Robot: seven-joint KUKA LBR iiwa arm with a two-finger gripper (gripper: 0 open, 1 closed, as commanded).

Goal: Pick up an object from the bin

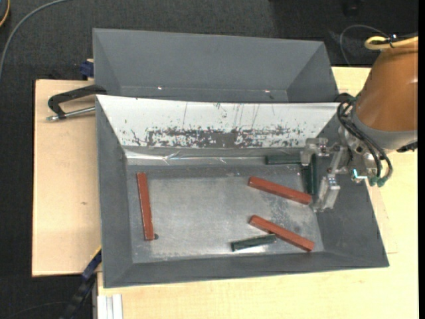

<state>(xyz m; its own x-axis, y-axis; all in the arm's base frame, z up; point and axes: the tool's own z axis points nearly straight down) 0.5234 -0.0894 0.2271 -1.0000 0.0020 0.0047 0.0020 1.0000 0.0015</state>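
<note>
The claw stands open low in the bin, fingers apart. A red stick lies just left of it, its near end beside the fingertips. A second red stick lies below-left.

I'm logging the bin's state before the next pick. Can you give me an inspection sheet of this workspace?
Surface: grey metal bin, floor scuffed, back wall speckled with dark marks.
Job's things: red stick at the left; red stick right of centre; red stick at the front right; dark green stick beside that last one; dark green piece along the back wall.
Clutter: nothing seen.
Grippers: gripper low at the bin's right side, by the right end of the red stick right of centre.
Cables: black cables looped at the wrist.
Surroundings: dark floor.
</note>
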